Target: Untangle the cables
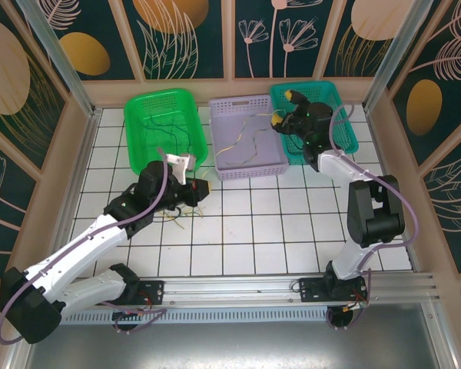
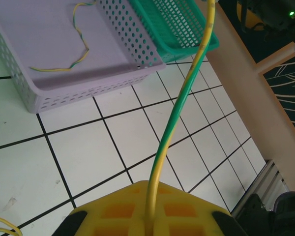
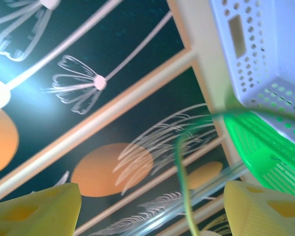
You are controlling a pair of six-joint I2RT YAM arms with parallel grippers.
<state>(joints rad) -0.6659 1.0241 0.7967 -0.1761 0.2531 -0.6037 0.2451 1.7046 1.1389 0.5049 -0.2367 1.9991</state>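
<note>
From the top external view, the left gripper (image 1: 200, 187) is held well above the white tiled table (image 1: 276, 231), just in front of the lilac basket (image 1: 250, 171). A small heap of loose cables (image 1: 180, 214) lies beside it on the tiles. The right gripper (image 1: 286, 108) hangs at the seam between the lilac basket and the teal basket (image 1: 339, 96), well apart from the left one. Any strand running between the two is too thin to trace here.

In the left wrist view, the left gripper (image 2: 148, 223) is pinched closed on a green-and-yellow cable (image 2: 174, 123). The cable rises from the yellow pads and arcs up and away, past the corner of the lilac basket (image 2: 88, 88) and towards the teal basket (image 2: 187, 46). Its long axis therefore points from this hand towards the other arm. A second twisted cable (image 2: 73, 54) lies flat inside the lilac basket.

In the right wrist view, the right gripper (image 3: 152, 211) has its yellow fingers (image 3: 34, 209) standing apart, and the green-and-yellow cable (image 3: 183, 167) passes up through the gap without touching either pad (roughly centred, leaning a little to the right-hand finger). I judge the right arm to be the one placed to close on it, since the strand runs lengthwise across its jaws, so closing them should catch it.
</note>
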